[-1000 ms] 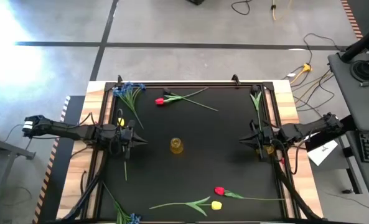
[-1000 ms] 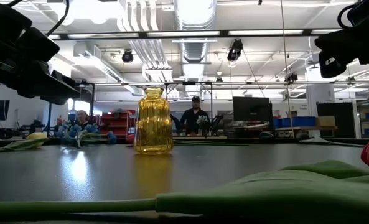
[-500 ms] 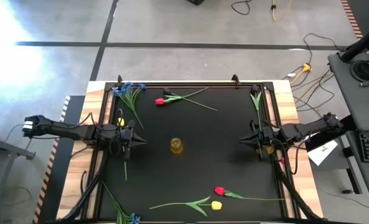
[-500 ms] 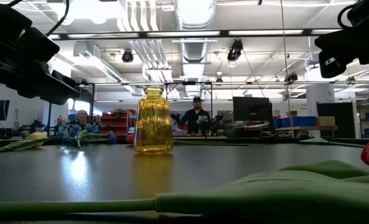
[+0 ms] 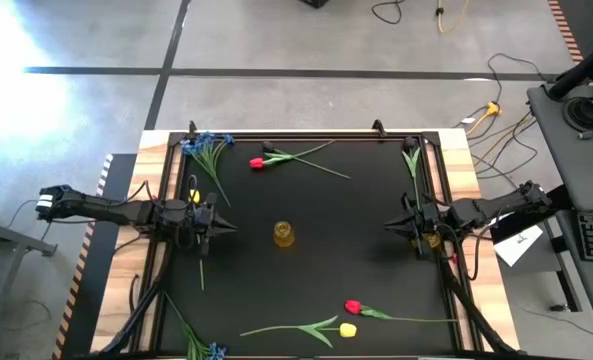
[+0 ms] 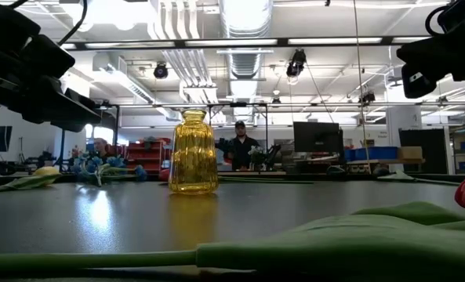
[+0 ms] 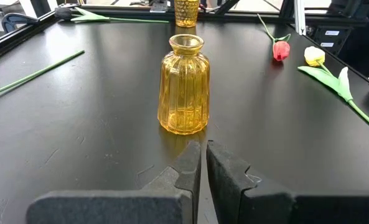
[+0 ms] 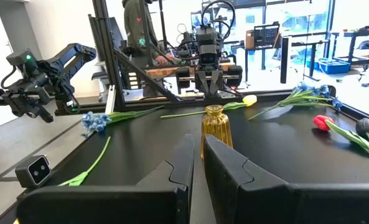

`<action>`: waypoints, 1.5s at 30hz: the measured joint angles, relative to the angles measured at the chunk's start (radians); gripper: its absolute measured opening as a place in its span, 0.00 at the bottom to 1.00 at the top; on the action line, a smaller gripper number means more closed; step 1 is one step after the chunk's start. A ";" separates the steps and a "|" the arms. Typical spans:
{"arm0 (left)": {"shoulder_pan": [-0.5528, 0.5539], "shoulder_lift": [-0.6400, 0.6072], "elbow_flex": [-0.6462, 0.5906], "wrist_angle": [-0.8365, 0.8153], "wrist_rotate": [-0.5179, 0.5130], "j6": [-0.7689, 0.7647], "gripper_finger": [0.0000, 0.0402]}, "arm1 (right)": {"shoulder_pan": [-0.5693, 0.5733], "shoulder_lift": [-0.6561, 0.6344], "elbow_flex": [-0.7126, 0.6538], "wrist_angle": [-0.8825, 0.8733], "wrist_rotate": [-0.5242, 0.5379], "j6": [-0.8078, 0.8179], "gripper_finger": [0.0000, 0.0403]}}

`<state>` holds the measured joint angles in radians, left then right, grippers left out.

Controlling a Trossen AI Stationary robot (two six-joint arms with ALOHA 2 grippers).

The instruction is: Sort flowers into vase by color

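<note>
While the amber glass vase (image 5: 283,234) stands empty at mid-worktop, the left gripper (image 5: 209,223) and right gripper (image 5: 404,226) hover at opposite side edges, fingers pressed together, holding nothing. Flowers (image 5: 348,318) lie scattered along the near and far edges.

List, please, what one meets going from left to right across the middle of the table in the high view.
left pincer → yellow vase → right pincer
</note>
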<state>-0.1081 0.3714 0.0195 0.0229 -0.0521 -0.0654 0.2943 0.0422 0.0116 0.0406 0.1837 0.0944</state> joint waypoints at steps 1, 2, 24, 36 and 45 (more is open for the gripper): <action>0.000 0.000 0.000 0.000 0.000 0.000 0.03 | 0.000 0.000 0.000 0.000 0.000 0.000 0.07; 0.000 0.000 0.000 0.000 0.000 0.000 0.03 | 0.000 0.000 0.000 0.000 0.000 0.000 0.07; 0.000 0.000 0.000 0.000 0.000 0.000 0.03 | 0.000 0.065 0.003 0.148 0.081 0.264 0.07; 0.000 0.000 0.000 0.001 0.000 0.000 0.03 | -0.038 0.561 0.447 -0.340 0.290 0.408 0.07; 0.000 0.000 0.000 0.001 0.000 0.000 0.03 | -0.382 1.074 0.749 -0.369 0.055 0.332 0.23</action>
<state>-0.1080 0.3714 0.0195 0.0238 -0.0521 -0.0654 -0.0878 1.1163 0.7608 -0.3288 0.2389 0.4269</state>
